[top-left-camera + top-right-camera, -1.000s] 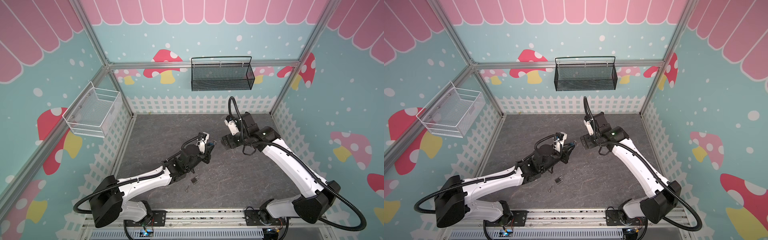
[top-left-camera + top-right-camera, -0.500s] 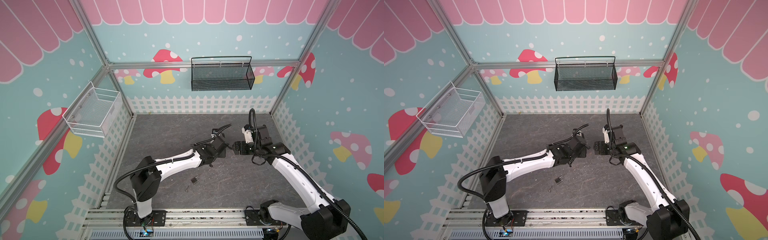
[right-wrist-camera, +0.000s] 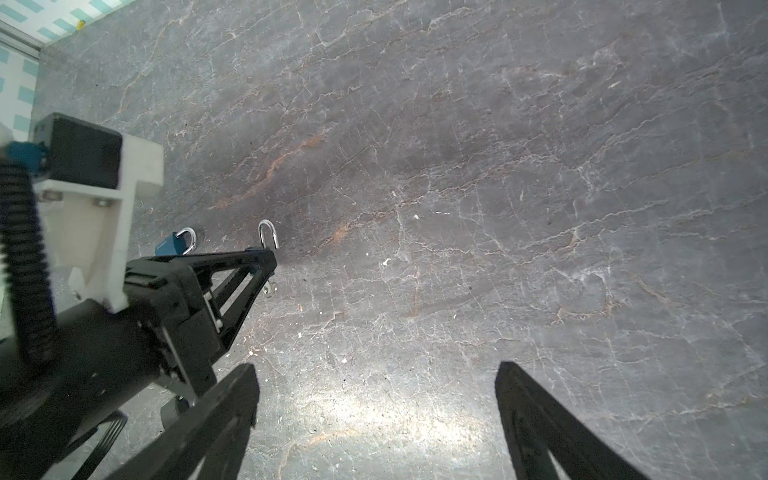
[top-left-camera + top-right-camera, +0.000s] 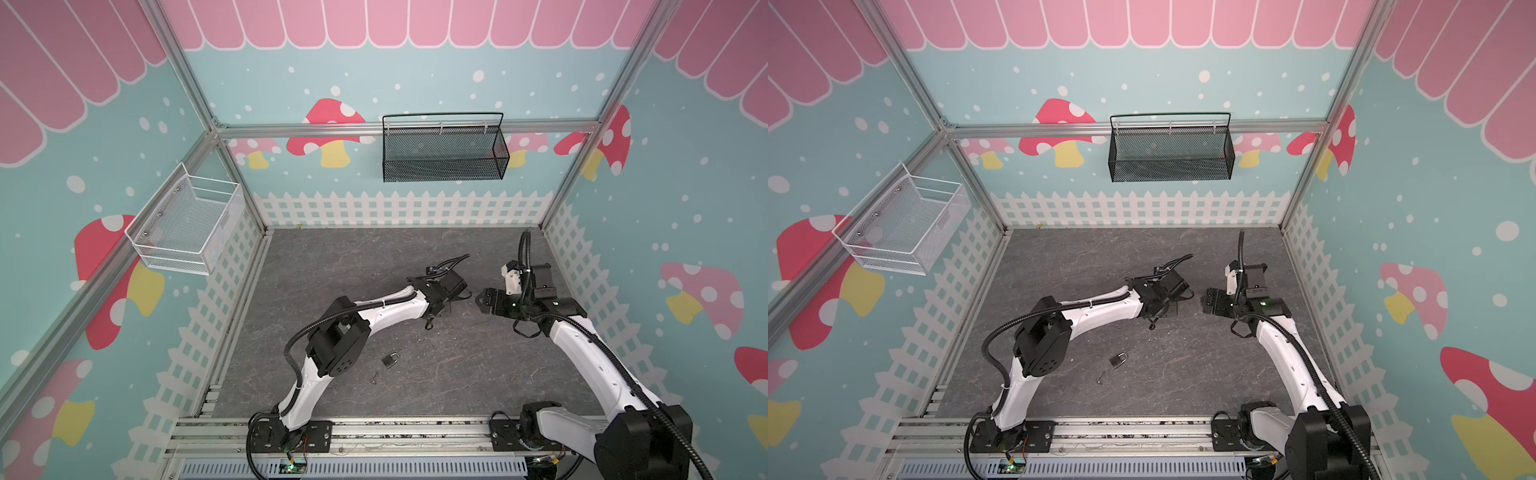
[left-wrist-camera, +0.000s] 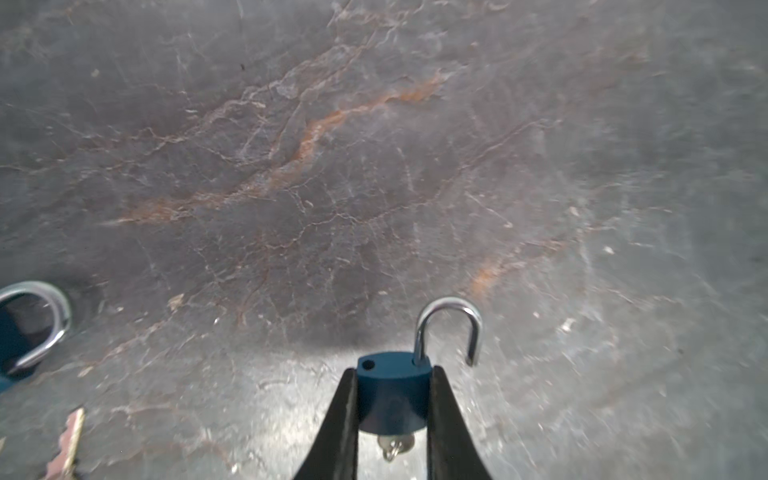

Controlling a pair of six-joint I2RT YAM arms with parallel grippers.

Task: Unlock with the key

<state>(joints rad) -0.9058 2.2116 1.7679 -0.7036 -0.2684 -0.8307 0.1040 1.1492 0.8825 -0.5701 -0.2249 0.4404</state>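
Left arm: elbow raised, forearm stretched right and far to mid-floor (image 4: 332,257), wrist bent down. Left gripper (image 5: 393,369) is clamped on the blue padlock (image 5: 390,399) by its body. The shackle (image 5: 449,320) is swung open and the key (image 5: 392,446) sits in the keyhole end.

Right arm: arcs up the right side, with the right gripper (image 3: 376,365) pointing left toward the left wrist, near but apart. Its jaws are wide apart and hold nothing.

A second padlock (image 4: 390,360) and a spare key (image 4: 375,377) lie on the floor, nearer and to the left.
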